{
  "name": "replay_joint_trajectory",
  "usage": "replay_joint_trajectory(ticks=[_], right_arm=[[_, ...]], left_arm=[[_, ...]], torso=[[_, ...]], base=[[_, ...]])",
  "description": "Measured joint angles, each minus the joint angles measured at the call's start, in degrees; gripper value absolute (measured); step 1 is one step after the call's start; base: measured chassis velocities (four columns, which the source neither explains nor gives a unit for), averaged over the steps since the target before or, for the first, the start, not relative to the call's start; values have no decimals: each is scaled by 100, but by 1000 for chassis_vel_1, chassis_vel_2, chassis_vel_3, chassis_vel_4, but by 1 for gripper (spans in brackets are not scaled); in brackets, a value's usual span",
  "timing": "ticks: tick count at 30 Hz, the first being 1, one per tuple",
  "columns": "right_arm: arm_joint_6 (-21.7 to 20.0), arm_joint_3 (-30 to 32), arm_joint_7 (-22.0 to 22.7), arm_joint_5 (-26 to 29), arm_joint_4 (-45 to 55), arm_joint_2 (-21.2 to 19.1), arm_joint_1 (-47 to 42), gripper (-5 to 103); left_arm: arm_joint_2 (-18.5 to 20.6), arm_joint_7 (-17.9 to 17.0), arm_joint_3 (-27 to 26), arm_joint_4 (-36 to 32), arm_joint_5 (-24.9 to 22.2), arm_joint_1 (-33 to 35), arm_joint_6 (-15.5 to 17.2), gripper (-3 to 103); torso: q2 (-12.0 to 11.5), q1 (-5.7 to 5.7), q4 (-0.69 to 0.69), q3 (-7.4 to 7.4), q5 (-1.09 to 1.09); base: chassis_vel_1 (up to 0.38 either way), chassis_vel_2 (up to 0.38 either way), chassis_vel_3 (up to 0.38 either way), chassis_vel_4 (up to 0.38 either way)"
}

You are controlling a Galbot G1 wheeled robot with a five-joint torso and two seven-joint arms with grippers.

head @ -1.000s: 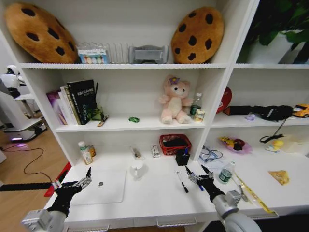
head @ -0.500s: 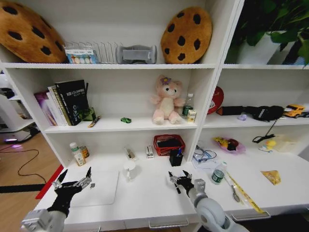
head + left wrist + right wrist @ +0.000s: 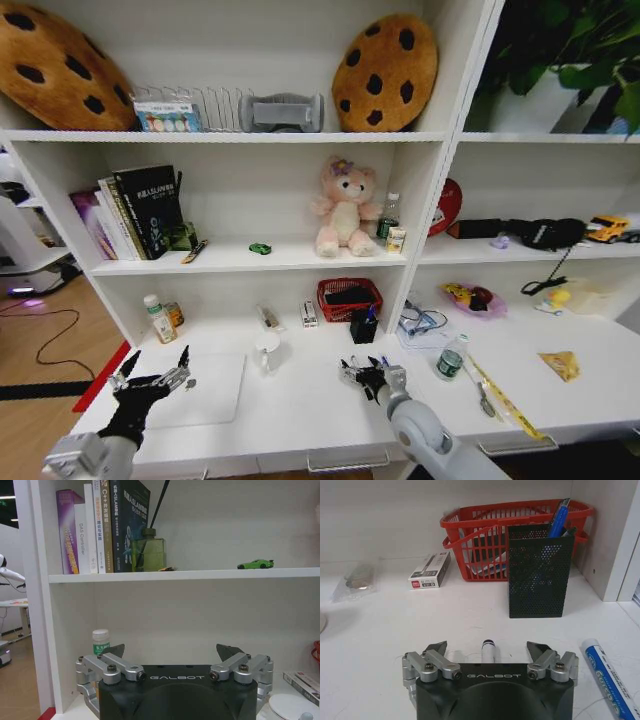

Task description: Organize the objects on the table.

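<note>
Table (image 3: 300,410): both grippers hover low over it, fingers spread wide, holding nothing.
The laptop (image 3: 205,388) lies flat beneath the left gripper (image 3: 152,380), whose tips reach towards its far edge. A pen (image 3: 488,652) lies between the right gripper (image 3: 487,650) fingers, untouched by them; the black cup (image 3: 536,570) and red basket (image 3: 470,525) stand ahead, and a blue-labelled marker (image 3: 605,672) lies just outside one finger.
</note>
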Motion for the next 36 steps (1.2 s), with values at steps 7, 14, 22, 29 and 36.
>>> replay_joint_trajectory(ticks=[7, 14, 22, 29, 36], right_arm=[[-128, -26, 144, 138, -13, -15, 26, 59], [-159, -81, 140, 184, 31, -34, -18, 37], [-181, -52, 100, 236, 61, -82, -45, 12], [478, 144, -568, -585, 197, -139, -207, 12], [2473, 321, -1398, -1863, -174, -171, 412, 12]], left_arm=[[0, -2, 0, 0, 0, 0, 0, 100], [0, -2, 0, 0, 0, 0, 0, 100], [0, -3, 0, 0, 0, 0, 0, 100], [0, -3, 0, 0, 0, 0, 0, 100], [0, -3, 0, 0, 0, 0, 0, 100]], torso=[[1, 0, 0, -1, -1], [2, -1, 0, -2, -1], [1, -1, 2, -1, 1], [-1, 0, -1, 1, 3], [0, -1, 0, 1, 0]], base=[[0, 0, 0, 0], [0, 0, 0, 0], [0, 0, 0, 0], [0, 0, 0, 0], [0, 0, 0, 0]])
